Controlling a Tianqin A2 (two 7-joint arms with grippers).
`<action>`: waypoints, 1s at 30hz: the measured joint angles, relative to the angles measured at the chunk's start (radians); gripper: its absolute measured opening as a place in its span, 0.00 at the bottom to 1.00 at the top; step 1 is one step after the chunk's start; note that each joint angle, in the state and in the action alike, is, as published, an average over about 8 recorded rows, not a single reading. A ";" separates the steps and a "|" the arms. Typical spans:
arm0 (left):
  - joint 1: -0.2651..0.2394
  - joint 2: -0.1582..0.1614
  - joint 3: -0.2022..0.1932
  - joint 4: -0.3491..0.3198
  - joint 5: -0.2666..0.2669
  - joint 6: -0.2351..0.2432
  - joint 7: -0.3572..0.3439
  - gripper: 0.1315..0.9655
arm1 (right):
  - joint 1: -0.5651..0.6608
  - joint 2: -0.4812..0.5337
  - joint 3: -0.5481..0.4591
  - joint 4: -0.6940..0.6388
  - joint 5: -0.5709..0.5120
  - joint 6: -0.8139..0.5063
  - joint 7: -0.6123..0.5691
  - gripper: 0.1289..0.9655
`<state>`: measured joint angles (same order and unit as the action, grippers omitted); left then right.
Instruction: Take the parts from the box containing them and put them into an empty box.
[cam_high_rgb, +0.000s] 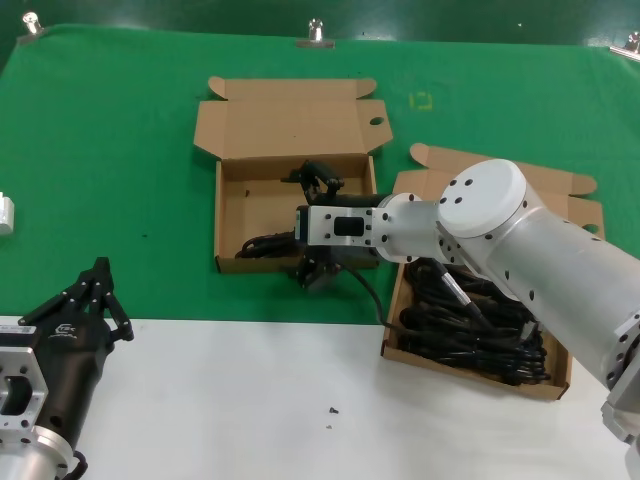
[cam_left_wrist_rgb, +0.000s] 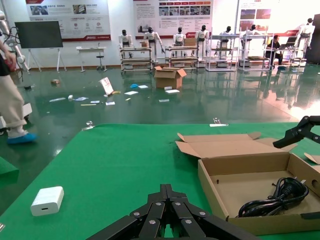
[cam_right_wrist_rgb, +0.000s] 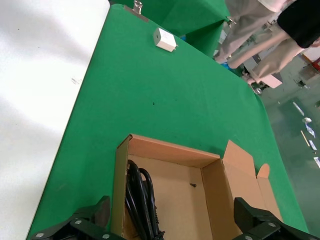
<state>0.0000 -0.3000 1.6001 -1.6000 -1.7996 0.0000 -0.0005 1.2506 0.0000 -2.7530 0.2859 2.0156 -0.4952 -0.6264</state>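
Head view: two open cardboard boxes lie on the green cloth (cam_high_rgb: 120, 150) that covers the far part of the bench (cam_high_rgb: 250, 400). The left-hand box (cam_high_rgb: 232, 200) sits farther back, its hinged lid (cam_high_rgb: 290, 120) folded flat away from the robot. One coiled black power cord (cam_high_rgb: 262, 244) lies on its floor along the near wall; the rest of the visible floor is bare. The right-hand box (cam_high_rgb: 552, 384) overhangs the edge of the cloth onto the white bench surface and holds a heap of black cords (cam_high_rgb: 470, 330), partly hidden by the right arm.

The right arm reaches across from the right, and the right end effector (cam_high_rgb: 318, 225) hangs over the right half of the left-hand box. Its two black fingers are spread wide, one near the far wall and one at the near wall. The right wrist view shows nothing between them, only the box floor and the coiled cord (cam_right_wrist_rgb: 140, 200) below.

The left end effector (cam_high_rgb: 97, 290) is parked at the near left, above the edge of the cloth, its fingers closed together to a point and holding nothing. A small white block (cam_left_wrist_rgb: 47, 200) lies on the cloth well to the left of the boxes.
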 joint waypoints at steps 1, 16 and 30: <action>0.000 0.000 0.000 0.000 0.000 0.000 0.000 0.01 | 0.000 0.000 0.000 0.000 0.000 0.000 0.000 0.76; 0.000 0.000 0.000 0.000 0.000 0.000 0.000 0.03 | 0.000 0.000 0.000 0.000 0.000 0.000 0.000 0.97; 0.000 0.000 0.000 0.000 0.000 0.000 0.000 0.15 | 0.000 0.000 0.000 0.000 0.000 0.000 0.000 1.00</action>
<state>0.0000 -0.3000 1.6001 -1.6000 -1.7996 0.0000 -0.0004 1.2506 0.0000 -2.7530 0.2859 2.0156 -0.4952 -0.6264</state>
